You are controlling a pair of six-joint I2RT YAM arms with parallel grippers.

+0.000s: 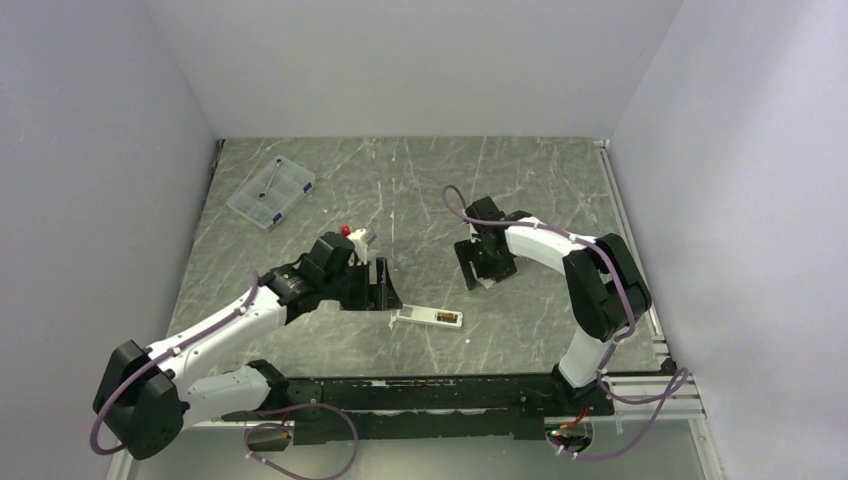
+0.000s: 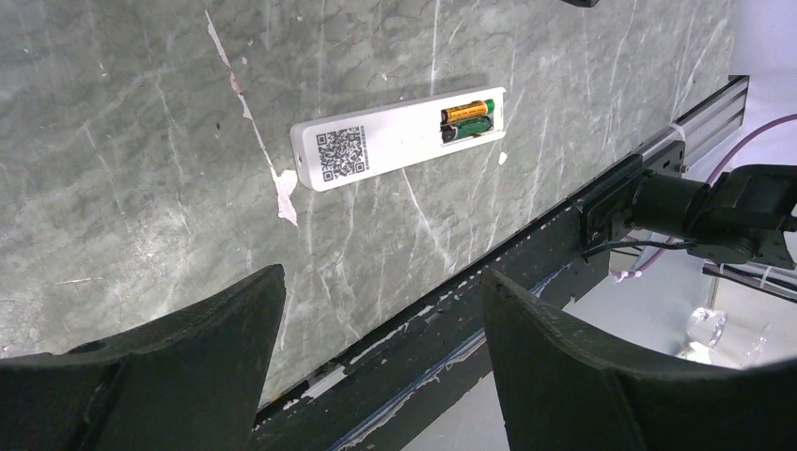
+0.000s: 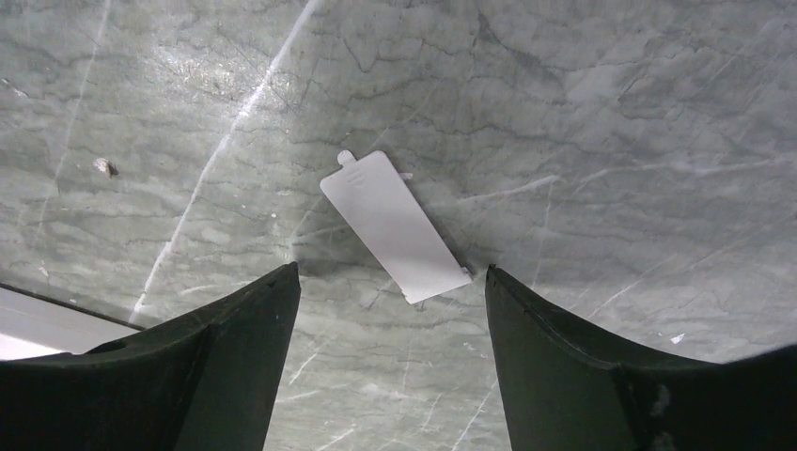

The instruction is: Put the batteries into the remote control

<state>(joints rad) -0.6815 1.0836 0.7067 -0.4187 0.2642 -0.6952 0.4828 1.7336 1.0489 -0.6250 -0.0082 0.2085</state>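
The white remote control (image 2: 395, 138) lies face down on the marble table, QR label up, also in the top view (image 1: 427, 318). Its open compartment holds both batteries side by side: the copper-orange one (image 2: 467, 111) and the dark green one (image 2: 467, 127). My left gripper (image 2: 383, 282) is open and empty, hovering just left of the remote near the table's front edge (image 1: 385, 285). My right gripper (image 3: 390, 277) is open and empty, low over the small flat white cover piece (image 3: 395, 225), which lies loose on the table with its near end between my fingertips.
A clear plastic compartment box (image 1: 271, 192) lies at the back left. The black front rail (image 1: 450, 392) runs along the near edge, close to the remote. White walls close in the table on three sides.
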